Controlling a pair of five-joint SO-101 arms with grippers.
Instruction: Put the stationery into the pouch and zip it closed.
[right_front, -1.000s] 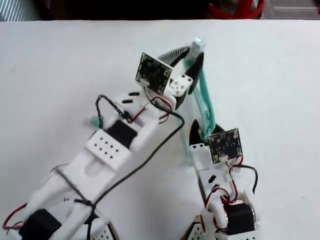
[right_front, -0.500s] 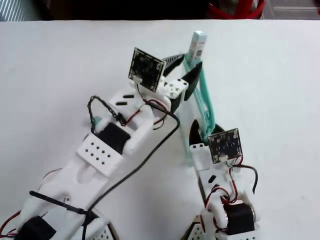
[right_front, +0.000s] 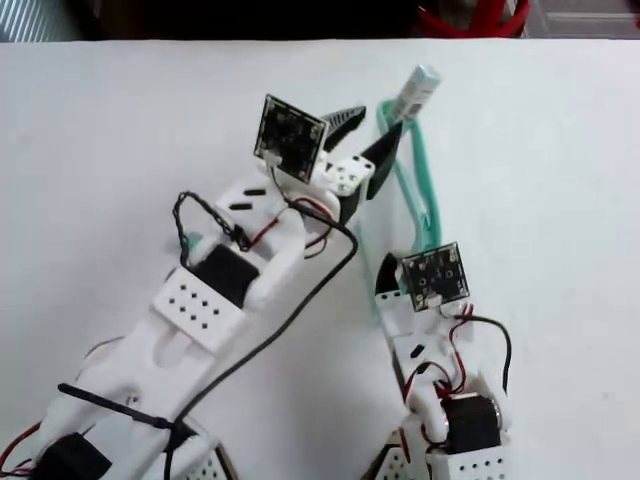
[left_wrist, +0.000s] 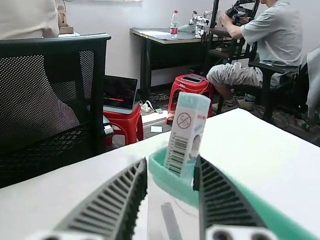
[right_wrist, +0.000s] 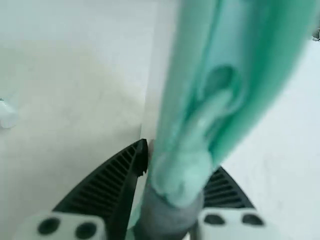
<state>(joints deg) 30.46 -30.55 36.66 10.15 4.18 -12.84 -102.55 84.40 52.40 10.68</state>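
Observation:
A clear pouch with a teal zip edge (right_front: 412, 190) lies lengthwise between the two arms. A white and teal stick with a barcode (right_front: 417, 87) pokes out of its far mouth, leaning right. My left gripper (right_front: 365, 135) is open at that mouth. In the left wrist view the stick (left_wrist: 186, 132) rests against one finger (left_wrist: 220, 200), and the teal pouch rim (left_wrist: 167, 177) sits between both fingers of the left gripper (left_wrist: 170, 162). My right gripper (right_front: 388, 272) is shut on the pouch's near end, where the teal edge (right_wrist: 220, 75) rises from the right gripper (right_wrist: 177, 160).
A small teal item (right_front: 192, 240) lies on the white table (right_front: 100, 150) beside the left arm. The table's far edge runs along the top, with a red stool (right_front: 470, 18) behind it. Open tabletop lies to the left and right of the arms.
The stick went from lying near the left gripper's finger to standing in the pouch mouth, then leaned right. The left gripper drew back slightly. The right arm shifted left and the pouch edge bowed.

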